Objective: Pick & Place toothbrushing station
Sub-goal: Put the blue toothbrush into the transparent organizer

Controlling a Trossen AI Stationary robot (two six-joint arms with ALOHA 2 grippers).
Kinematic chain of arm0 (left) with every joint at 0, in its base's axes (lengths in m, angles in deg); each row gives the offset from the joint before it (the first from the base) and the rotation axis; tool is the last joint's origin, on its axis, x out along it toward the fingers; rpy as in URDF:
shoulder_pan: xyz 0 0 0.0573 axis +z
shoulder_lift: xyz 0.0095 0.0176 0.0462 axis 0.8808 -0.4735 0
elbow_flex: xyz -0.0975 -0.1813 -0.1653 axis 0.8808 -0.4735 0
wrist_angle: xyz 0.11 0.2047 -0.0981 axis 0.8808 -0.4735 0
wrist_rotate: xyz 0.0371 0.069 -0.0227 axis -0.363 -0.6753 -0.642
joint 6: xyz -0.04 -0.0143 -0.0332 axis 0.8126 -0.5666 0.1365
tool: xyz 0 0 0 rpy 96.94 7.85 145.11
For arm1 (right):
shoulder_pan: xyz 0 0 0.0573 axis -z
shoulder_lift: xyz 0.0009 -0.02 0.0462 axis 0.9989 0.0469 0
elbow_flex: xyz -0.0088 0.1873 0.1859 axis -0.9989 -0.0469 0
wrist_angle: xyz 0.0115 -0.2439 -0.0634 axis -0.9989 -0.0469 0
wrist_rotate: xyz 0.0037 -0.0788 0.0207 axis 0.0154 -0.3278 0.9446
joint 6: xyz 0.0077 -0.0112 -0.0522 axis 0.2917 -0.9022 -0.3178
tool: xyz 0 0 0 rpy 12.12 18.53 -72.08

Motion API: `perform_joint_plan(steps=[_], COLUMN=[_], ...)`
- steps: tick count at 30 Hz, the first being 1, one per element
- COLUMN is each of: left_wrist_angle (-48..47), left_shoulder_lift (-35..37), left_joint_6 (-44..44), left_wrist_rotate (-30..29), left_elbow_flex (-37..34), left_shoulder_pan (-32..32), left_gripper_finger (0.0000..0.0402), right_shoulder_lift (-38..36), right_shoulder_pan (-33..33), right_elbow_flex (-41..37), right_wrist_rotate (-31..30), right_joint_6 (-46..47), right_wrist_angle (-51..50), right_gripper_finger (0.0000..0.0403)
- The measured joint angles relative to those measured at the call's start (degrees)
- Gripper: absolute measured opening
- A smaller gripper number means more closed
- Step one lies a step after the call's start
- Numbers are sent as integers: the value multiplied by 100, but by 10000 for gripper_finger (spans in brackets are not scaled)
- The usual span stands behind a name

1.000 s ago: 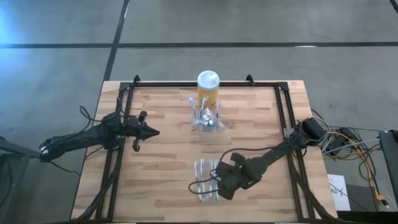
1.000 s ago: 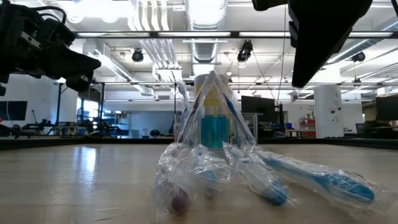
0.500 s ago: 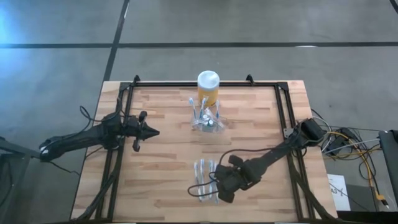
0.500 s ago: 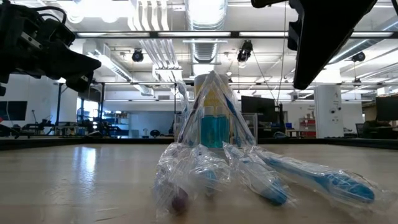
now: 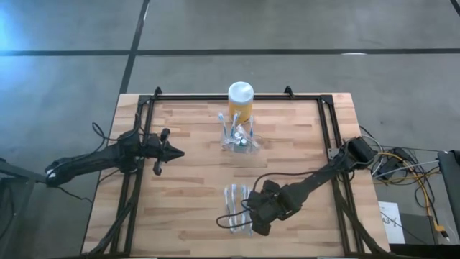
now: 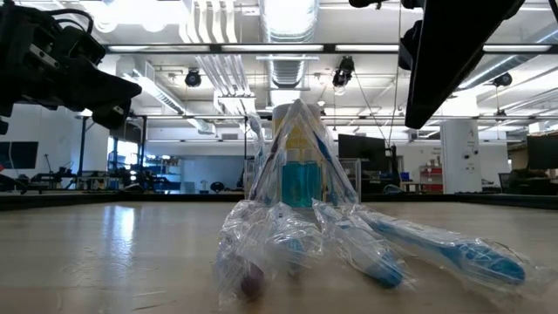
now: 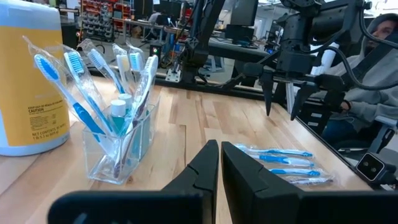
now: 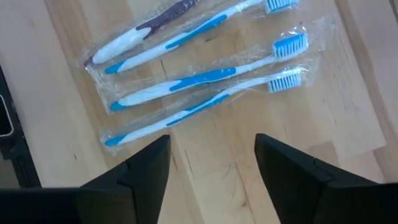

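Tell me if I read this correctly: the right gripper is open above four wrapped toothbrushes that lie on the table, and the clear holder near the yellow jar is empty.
Not quite. The clear holder is not empty: the left wrist view shows several wrapped toothbrushes standing in it. The rest holds: the right gripper is open above four wrapped toothbrushes that lie on the table, and the holder stands near the yellow jar.

you're in a robotics lab: exposed ceiling ducts (image 6: 288, 17), monitors (image 6: 362, 148) on benches behind, a polished concrete floor (image 5: 302, 25) around the table.
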Motion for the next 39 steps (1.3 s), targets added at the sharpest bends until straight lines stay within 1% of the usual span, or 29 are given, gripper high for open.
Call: perform_joint_plan(steps=[5,9,13,17,21,25,39], left_wrist_angle=[0,0,0,0,0,0,0], left_shoulder_lift=[0,0,0,0,0,0,0], left_joint_6=[-2,0,-2,-4,-42,-39,13], left_wrist_rotate=[0,0,0,-2,0,0,0], left_elbow_flex=[0,0,0,0,0,0,0], left_shoulder_pan=[0,0,0,0,0,0,0], left_gripper_finger=[25,25,25,25,25,25,25], right_shoulder_lift=[13,22,24,24,24,26,29], right_shoulder_pan=[0,8,37,93,122,118,116], right_elbow_flex=[4,7,7,7,7,7,7], right_wrist_rotate=[-2,-3,-2,-2,-17,-15,-15], right_joint_6=[10,504,579,568,152,111,107], right_wrist_angle=[86,117,205,406,647,864,1013], right_gripper_finger=[235,231,226,204,174,161,169])
